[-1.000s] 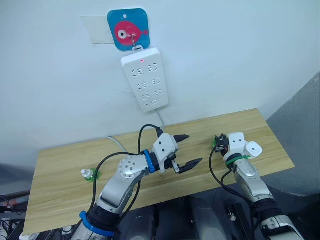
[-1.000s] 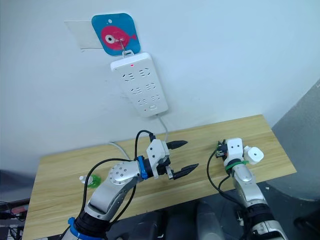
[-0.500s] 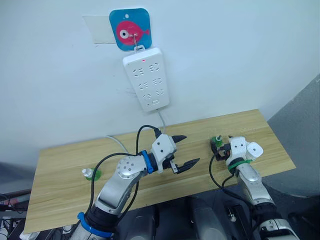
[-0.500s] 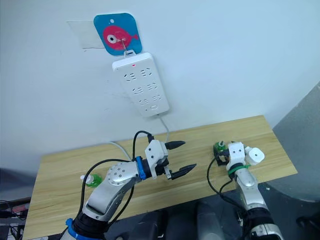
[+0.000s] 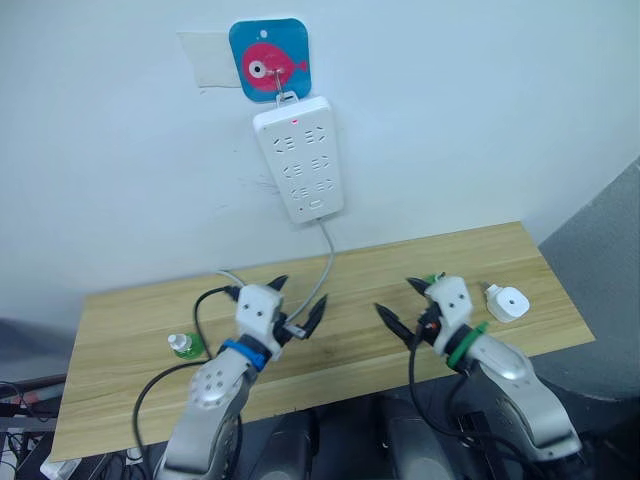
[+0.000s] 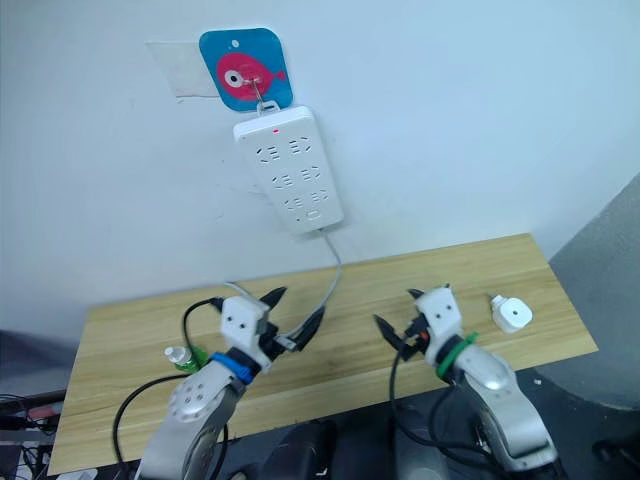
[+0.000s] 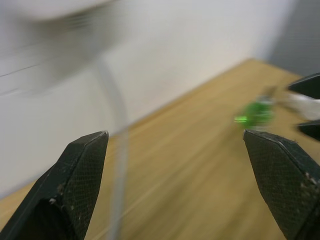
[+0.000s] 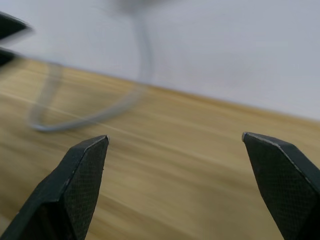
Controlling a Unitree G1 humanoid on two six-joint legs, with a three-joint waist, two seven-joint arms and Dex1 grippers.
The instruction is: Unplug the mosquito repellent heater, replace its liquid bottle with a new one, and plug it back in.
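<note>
Setting: pale wooden table (image 5: 130, 400) against a white wall, with a long white power strip (image 5: 299, 157) hanging from a blue fish-print hook (image 5: 269, 58); its grey cable (image 5: 326, 262) trails down onto the wood.
Change: a second ago the right gripper (image 5: 397, 300) was closed in around a small green bottle. Now it has let go and drawn back toward the table's middle. The left gripper (image 5: 300, 298) has swung back toward its own side.
Pincers: both spread wide and holding nothing, as both wrist views show.
Meaning: unplugging looks done, as no socket on the strip is occupied. The release suggests a re-grip or a reach for a bottle comes next.
Heater: lies on the table near its right end, just beside the right gripper but apart from it, with a round dark hole facing up. Whether a bottle is fitted cannot be told.
Bottles: one small green bottle (image 5: 182, 346) stands well apart at the left. A green speck (image 5: 436, 279) just behind the right gripper is another.
</note>
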